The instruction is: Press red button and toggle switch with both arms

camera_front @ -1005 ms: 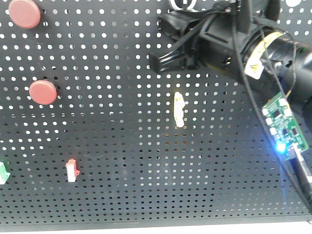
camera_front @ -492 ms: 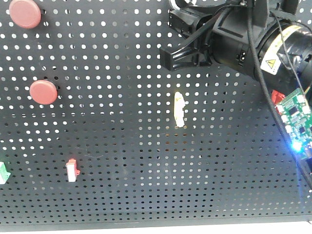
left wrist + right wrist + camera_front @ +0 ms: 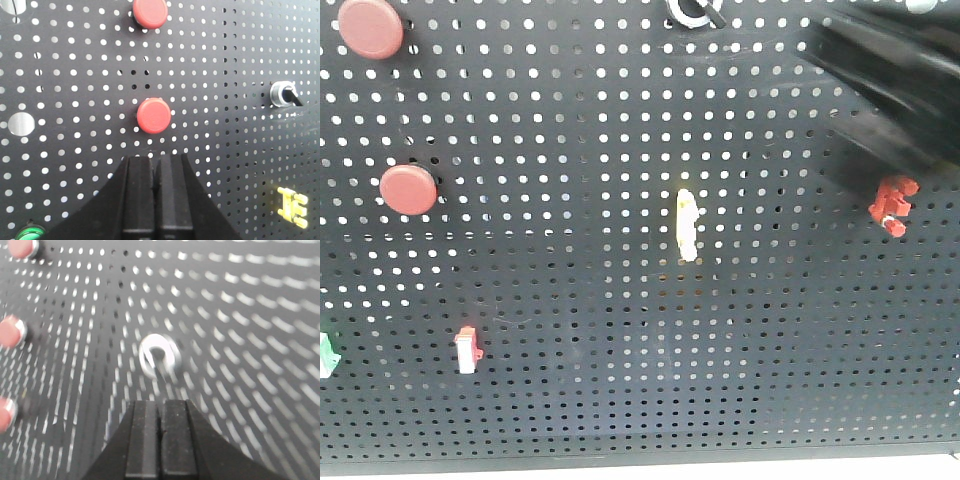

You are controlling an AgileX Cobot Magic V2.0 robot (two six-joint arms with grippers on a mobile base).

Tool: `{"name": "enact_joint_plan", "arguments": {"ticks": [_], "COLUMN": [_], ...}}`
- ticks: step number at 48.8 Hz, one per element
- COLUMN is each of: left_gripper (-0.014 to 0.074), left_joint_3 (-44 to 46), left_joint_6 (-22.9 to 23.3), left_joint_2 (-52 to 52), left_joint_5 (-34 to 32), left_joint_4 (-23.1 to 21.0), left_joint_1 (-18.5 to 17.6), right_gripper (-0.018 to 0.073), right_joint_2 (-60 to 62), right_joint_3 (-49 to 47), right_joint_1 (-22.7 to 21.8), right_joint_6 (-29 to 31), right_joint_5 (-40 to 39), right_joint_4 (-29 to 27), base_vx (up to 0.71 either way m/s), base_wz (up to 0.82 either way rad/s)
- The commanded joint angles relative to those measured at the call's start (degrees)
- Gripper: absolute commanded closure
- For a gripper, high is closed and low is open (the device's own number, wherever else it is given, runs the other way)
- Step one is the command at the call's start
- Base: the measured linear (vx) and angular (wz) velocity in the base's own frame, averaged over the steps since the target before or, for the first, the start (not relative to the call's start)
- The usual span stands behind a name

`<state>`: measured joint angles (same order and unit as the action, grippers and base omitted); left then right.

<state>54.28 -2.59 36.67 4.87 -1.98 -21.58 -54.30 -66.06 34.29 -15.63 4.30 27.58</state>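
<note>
Red button [image 3: 154, 115] sits on the black pegboard [image 3: 225, 165], its round face pointing straight out from the board. It's just above the tips of the left gripper [image 3: 156, 160], with a bit of board showing between. Those jaws are pressed flat together with nothing in them. A 2nd red button [image 3: 150, 12] is higher up in the same column.

The toggle switch [image 3: 284, 94] is off to the right. Its black handle lies nearly sideways, pointing right and a touch down.

The right gripper [image 3: 160, 404] has its jaws closed and empty too. What looks like the same switch is a smeared silver ring just above them. The front camera only catches the right arm [image 3: 890, 90] as a black blur, top right.
</note>
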Motion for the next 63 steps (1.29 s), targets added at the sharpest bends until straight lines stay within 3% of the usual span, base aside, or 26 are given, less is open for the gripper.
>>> {"name": "enact_joint_plan", "arguments": {"ticks": [1, 31, 35, 45, 49, 63], "left_gripper": [0.0594, 0.0594, 0.0594, 0.0594, 0.0594, 0.0594], "left_joint_3": [1.3, 0.5, -1.9, -20.4, -29.2, -53.9], "left_joint_6": [0.0, 0.0, 0.0, 0.0, 0.0, 0.3], "left_joint_2": [0.5, 0.0, -1.4, -12.2, -17.4, -31.5], "left_joint_5": [-4.3, -4.2, -4.5, -4.5, -4.9, -6.2], "left_joint_4": [-0.3, -0.3, -0.3, -0.3, -0.3, -0.3], "left_joint_1": [-0.2, -0.2, 1.5, 15.9, 18.9, 20.4], "right_gripper": [0.0559, 0.0559, 0.0559, 0.0559, 0.0559, 0.0559], "right_joint_2": [2.7, 3.4, 3.4, 3.4, 3.4, 3.4], "right_joint_3": [0.7, 1.2, 1.2, 1.2, 1.2, 1.2], "right_joint_1": [-0.2, -0.2, -0.2, -0.2, -0.2, -0.2], "right_joint_6": [0.5, 0.4, 0.4, 0.4, 0.4, 0.4], "right_joint_5": [-3.2, -1.7, -1.7, -1.7, -1.7, -1.7], "right_joint_4": [0.9, 0.7, 0.7, 0.7, 0.7, 0.7], "base_vx": [0.0, 0.0, 0.0, 0.0, 0.0, 0.0], "base_wz": [0.0, 0.0, 0.0, 0.0, 0.0, 0.0]}}
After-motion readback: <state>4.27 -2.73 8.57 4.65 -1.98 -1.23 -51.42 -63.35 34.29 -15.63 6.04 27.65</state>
